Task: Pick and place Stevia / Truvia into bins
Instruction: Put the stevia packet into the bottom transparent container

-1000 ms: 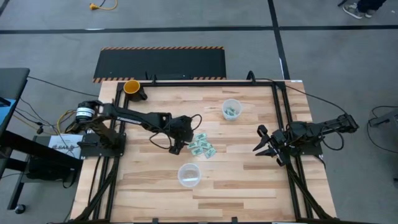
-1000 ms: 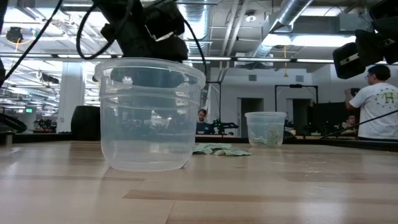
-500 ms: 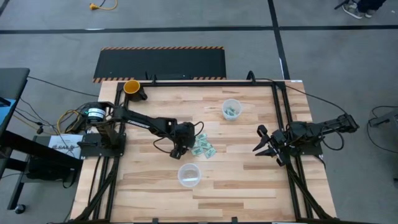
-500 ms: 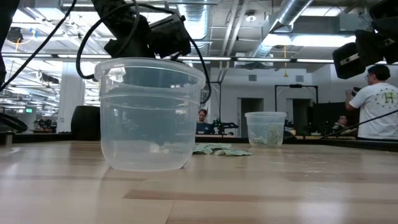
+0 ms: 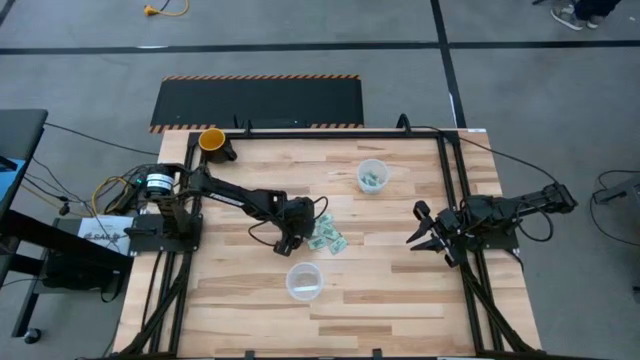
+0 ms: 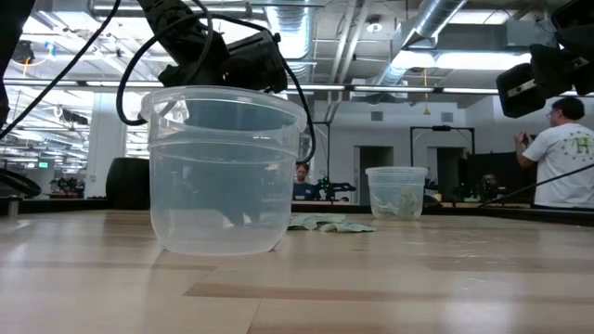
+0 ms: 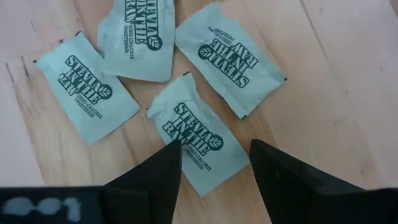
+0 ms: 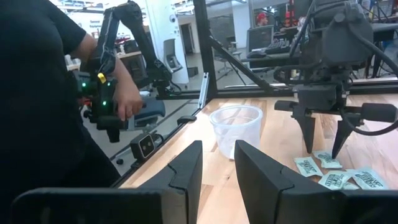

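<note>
A: Left claw [image 5: 285,243] state?
B: Open, fingers straddling one Stevia packet [image 7: 198,142] in the loose cluster mid-surface [image 5: 400,290].
A: Right claw [image 5: 420,240]?
B: Parked at the surface's right edge, jaws partly apart, gripping nothing. Near cup [image 5: 304,281] empty, far cup [image 5: 372,176] holds packets.

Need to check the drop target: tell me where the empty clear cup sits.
In the high view the empty clear cup stands near the table's front middle, just below the packet pile and the open left hand hovering over it.
</note>
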Available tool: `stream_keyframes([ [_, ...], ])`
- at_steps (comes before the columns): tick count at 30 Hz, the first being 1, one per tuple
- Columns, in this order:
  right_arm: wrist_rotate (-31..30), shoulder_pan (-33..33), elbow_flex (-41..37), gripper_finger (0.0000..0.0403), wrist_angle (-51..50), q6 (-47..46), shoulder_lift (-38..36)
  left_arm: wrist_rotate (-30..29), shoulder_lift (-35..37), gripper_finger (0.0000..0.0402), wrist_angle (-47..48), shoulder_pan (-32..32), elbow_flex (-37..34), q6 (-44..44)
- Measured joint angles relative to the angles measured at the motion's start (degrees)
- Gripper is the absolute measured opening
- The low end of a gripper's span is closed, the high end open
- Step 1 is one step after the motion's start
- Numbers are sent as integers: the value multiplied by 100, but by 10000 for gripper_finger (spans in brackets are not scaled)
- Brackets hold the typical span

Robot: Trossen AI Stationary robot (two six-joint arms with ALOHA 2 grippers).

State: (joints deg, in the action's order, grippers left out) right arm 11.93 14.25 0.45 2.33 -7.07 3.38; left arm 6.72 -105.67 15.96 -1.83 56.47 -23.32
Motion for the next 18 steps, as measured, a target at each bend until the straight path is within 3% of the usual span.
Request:
stream_keyframes([
  [7,0,-1,0,87,0,0,0,40,-4,159,296,-17,7,41],
  [15,0,-1,0,87,0,0,0,348,-7,42,624,-203,17,104],
  [18,0,-1,0,87,0,0,0,351,24,8,1185,-306,173,117],
])
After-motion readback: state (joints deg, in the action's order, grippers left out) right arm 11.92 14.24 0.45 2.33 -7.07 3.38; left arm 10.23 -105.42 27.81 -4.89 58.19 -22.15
